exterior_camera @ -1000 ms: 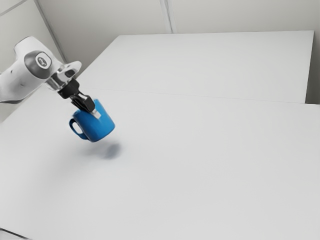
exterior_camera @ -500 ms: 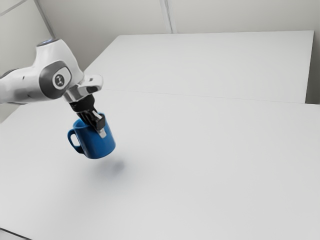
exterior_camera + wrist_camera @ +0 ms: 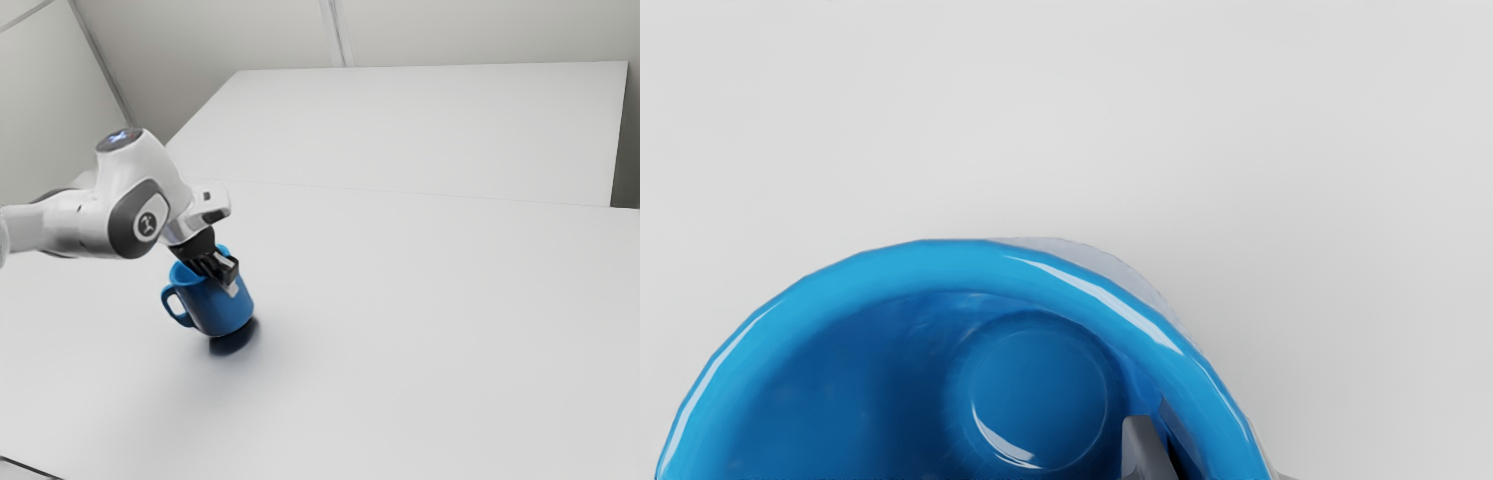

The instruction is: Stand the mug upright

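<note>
the mug (image 3: 213,308) is grasped by the claw (image 3: 227,281) at its wall: one finger (image 3: 1141,447) is lodged inside the rim (image 3: 940,267), the other is pressed to the outer face, and the two are parted only by the wall's thickness. the mug is held over the table (image 3: 430,330), slightly tilted, mouth up, its handle (image 3: 182,320) turned toward the exterior view's left. a dark shadow (image 3: 233,343) is cast close beneath; whether the base is touched by the table cannot be told.
</note>
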Controlling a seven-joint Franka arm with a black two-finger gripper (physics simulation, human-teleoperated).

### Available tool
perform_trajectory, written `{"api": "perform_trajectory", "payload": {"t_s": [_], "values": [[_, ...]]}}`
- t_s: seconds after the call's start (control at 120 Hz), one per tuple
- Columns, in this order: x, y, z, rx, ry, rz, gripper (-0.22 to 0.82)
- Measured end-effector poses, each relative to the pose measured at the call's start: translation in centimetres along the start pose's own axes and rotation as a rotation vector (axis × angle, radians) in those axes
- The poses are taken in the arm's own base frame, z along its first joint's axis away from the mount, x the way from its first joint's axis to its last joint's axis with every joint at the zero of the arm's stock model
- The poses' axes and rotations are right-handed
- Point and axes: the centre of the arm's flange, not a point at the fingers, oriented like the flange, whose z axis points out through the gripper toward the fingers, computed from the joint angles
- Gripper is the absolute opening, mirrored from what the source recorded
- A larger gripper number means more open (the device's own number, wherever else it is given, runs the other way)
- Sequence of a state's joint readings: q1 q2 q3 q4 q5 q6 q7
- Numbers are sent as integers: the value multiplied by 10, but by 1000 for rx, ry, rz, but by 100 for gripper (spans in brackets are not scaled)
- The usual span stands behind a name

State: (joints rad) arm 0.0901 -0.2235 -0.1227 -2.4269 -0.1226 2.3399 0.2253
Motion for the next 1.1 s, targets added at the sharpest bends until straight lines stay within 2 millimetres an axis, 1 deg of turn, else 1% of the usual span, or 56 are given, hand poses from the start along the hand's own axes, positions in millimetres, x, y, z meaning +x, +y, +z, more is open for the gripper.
{"api": "perform_trajectory", "payload": {"t_s": [0.417,0.508,0.542,0.667,0.708,0.767,0.85,0.908,1.017,1.1], "values": [[7,-5,40,-5,-13,-79,-10],[7,-4,49,-2,-24,-89,-15],[7,-3,50,-2,-24,-91,-11],[9,3,47,-9,-13,-92,17],[10,6,42,-9,-3,-89,25],[14,9,30,-7,20,-85,33],[25,10,3,-7,53,-81,42],[36,10,-18,-7,64,-76,47],[56,12,-63,9,55,-57,52],[65,12,-87,12,20,-55,55]]}}
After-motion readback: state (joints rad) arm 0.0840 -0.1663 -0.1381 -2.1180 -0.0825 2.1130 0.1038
